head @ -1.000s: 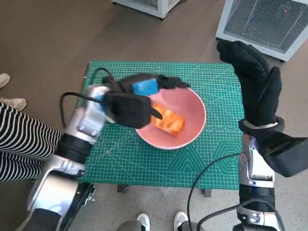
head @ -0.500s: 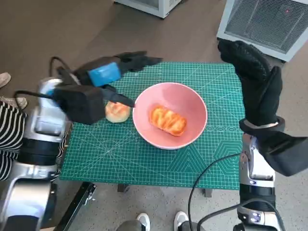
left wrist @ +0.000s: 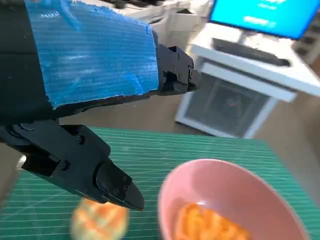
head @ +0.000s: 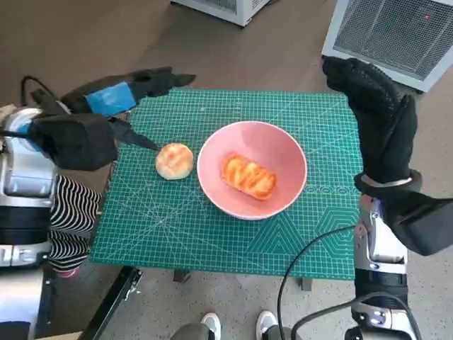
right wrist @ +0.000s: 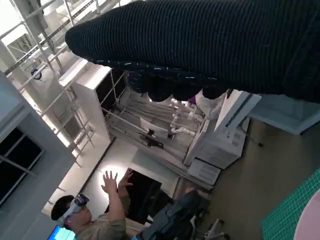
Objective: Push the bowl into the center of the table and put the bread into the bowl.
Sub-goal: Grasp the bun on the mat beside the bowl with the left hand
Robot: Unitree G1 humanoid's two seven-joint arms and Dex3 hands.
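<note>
glossy pink bowl, perhaps plastic; matt gridded green mat; knitted cloth right hand.

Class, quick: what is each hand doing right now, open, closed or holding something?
Left hand: open, holding nothing.
Right hand: open, raised, holding nothing.

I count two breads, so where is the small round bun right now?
In the head view the round golden bun lies on the green mat, just outside the pink bowl on the left hand's side.
</note>
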